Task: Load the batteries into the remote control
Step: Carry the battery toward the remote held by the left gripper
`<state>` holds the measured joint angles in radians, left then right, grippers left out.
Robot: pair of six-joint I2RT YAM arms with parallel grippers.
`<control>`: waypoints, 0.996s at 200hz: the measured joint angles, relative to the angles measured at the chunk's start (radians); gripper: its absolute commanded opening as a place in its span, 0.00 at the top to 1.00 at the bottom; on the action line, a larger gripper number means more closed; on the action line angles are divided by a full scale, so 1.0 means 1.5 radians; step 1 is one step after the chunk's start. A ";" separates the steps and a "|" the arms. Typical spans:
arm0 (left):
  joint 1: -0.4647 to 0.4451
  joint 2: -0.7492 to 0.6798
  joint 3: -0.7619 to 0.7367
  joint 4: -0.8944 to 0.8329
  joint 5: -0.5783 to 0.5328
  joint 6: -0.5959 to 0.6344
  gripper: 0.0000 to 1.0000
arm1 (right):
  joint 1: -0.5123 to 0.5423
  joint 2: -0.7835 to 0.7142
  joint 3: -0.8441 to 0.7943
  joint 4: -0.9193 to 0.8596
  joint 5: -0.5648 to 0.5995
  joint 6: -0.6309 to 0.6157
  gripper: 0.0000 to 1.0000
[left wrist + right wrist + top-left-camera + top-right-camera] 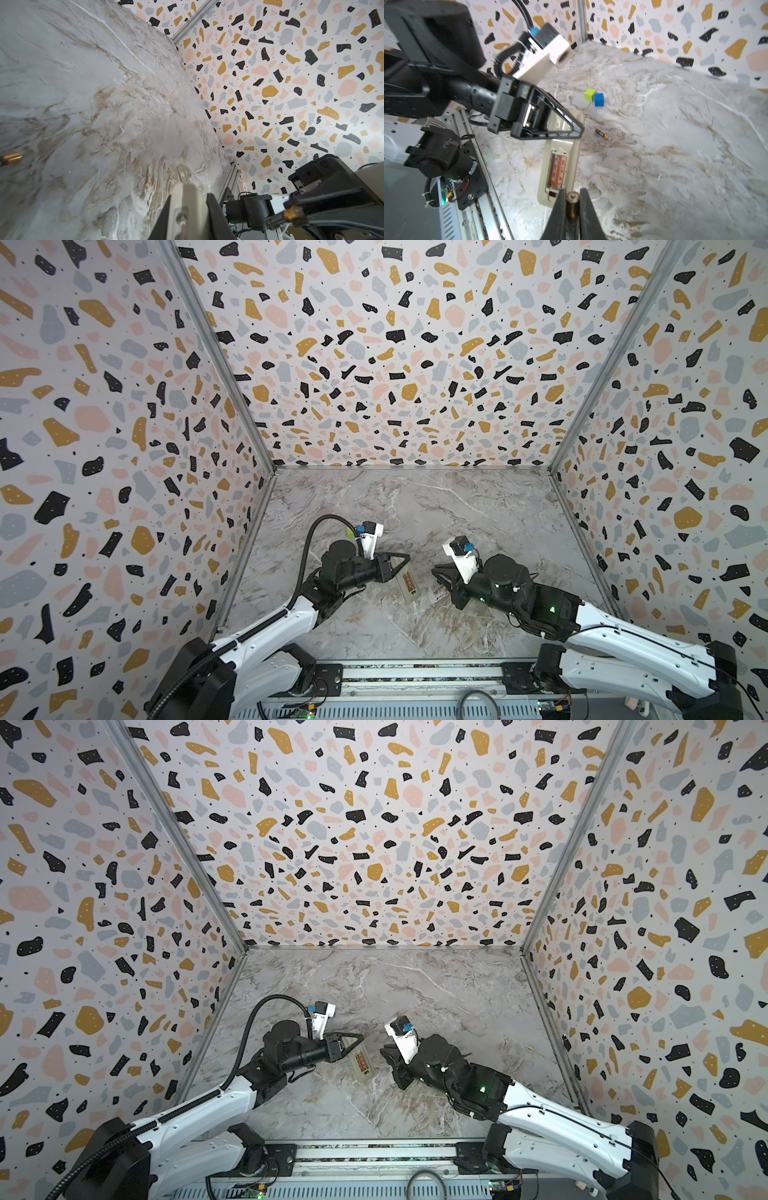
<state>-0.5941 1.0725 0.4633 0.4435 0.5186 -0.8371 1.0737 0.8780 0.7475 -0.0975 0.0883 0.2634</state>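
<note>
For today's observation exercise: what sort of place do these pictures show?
Probably a robot test booth: left arm and right arm mounted on a rail, terrazzo-print walls enclosing a marble-look tabletop.

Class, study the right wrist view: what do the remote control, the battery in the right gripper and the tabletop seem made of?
The remote control: probably cream plastic, matte; smooth moulded bay edges. The battery in the right gripper: silvery metal end cap, glossy copper-brown wrap. The tabletop: veined grey-brown marble look, faint sheen; possibly printed laminate.
</note>
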 measured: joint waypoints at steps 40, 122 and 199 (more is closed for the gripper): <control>-0.008 0.013 0.005 0.017 0.006 -0.024 1.00 | 0.000 0.007 -0.001 0.079 -0.032 -0.043 1.00; -0.012 0.020 0.006 0.056 0.042 -0.069 1.00 | 0.003 0.069 -0.047 0.208 -0.084 -0.068 1.00; -0.012 0.020 0.006 0.090 0.053 -0.097 1.00 | 0.003 0.081 -0.081 0.268 -0.102 -0.069 1.00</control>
<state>-0.6117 1.1019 0.4721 0.5785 0.5980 -0.9821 1.0775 0.9993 0.6262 0.3046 -0.0654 0.1596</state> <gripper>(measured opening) 0.234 0.131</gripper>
